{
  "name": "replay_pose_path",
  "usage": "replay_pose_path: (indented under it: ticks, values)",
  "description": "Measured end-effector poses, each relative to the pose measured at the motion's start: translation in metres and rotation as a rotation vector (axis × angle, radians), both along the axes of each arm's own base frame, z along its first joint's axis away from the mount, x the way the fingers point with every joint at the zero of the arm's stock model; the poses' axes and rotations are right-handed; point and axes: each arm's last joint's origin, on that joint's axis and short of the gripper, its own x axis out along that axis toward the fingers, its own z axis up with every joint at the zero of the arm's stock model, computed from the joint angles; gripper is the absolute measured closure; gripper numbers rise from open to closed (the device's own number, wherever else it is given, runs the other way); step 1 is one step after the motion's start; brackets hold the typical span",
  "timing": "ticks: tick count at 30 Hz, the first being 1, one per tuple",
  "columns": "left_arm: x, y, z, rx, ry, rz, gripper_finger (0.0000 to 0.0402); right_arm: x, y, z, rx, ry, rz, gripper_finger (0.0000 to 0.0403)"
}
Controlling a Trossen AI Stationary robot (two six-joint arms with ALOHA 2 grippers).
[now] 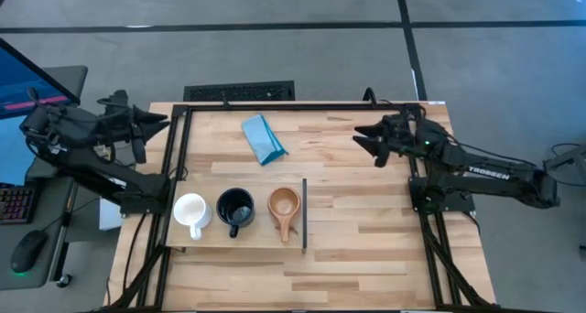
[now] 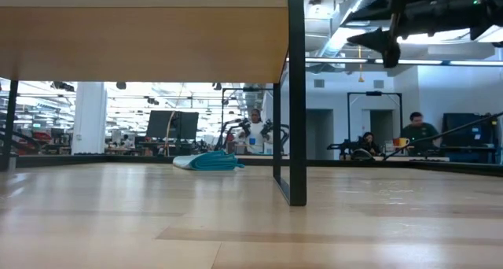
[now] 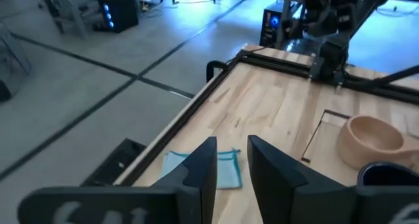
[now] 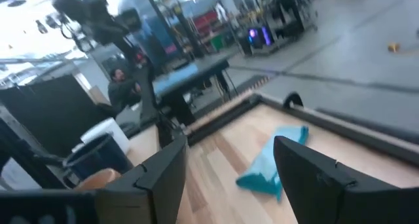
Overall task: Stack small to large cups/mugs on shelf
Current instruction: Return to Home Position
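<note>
**Grippers.** The left gripper [image 1: 157, 123] hangs at the table's far left corner, over the black metal frame [image 1: 275, 106]. Its fingers [image 3: 203, 168] are narrowly parted and grasp nothing. The right gripper [image 1: 359, 135] hangs over the far right part of the planked wooden tabletop [image 1: 366, 212], with its fingers [image 4: 163, 175] spread wide and released.

**Surroundings.** A folded blue cloth [image 1: 264, 139] lies on the tabletop between the two grippers, well apart from both and just beyond the shelf's far edge.

**Task items.** The flat pale-wood shelf board [image 1: 206, 240] sits toward the table's near left, with a thin dark strip [image 1: 304, 212] along its right edge. Three vessels stand on it in one row, all upright with handles toward the near edge:
- The white mug [image 1: 190, 209] is leftmost.
- The black mug [image 1: 235, 208] is just beside it, in the middle.
- The small tan wooden cup [image 1: 284, 203] is next to the dark strip.

**Contents.** The white mug and the wooden cup show only bare interiors. The black mug's inside is too dark to judge.
</note>
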Motion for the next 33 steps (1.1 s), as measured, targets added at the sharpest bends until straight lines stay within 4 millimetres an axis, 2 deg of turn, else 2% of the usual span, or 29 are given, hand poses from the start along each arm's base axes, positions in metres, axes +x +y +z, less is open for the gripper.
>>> replay_pose_path:
  ticks: [2,6,10,13,18,23,29,33]
  values:
    - [-0.001,0.0,0.0,0.021,0.008,-0.005,0.0329,-0.005,0.002,0.005,-0.025,-0.029,-0.007,0.0154]
    - [-0.015,0.004,-0.006,0.019,-0.022,-0.012,0.0333,-0.018,0.007,0.015,-0.068,-0.096,-0.03,0.0154]
    - [-0.037,0.01,-0.027,-0.038,-0.127,0.015,0.0334,-0.028,0.011,0.013,-0.058,-0.07,-0.03,0.0154]
    - [-0.044,0.012,-0.046,-0.064,-0.247,0.01,0.0334,-0.036,0.014,0.012,-0.062,-0.045,-0.029,0.0154]
    - [-0.034,0.009,-0.071,-0.017,-0.361,-0.028,0.0334,-0.051,0.018,0.016,-0.152,-0.071,-0.078,0.0154]
    - [-0.014,0.005,-0.092,0.026,-0.29,0.013,0.0334,-0.065,0.018,0.021,-0.236,-0.095,-0.188,0.0154]
    - [-0.005,0.003,-0.1,-0.033,-0.308,0.047,0.0338,-0.076,0.018,0.019,-0.244,-0.093,-0.243,0.0154]
    - [-0.002,0.001,-0.102,-0.045,-0.318,0.023,0.0361,-0.08,0.019,0.017,-0.241,-0.08,-0.261,0.0154]
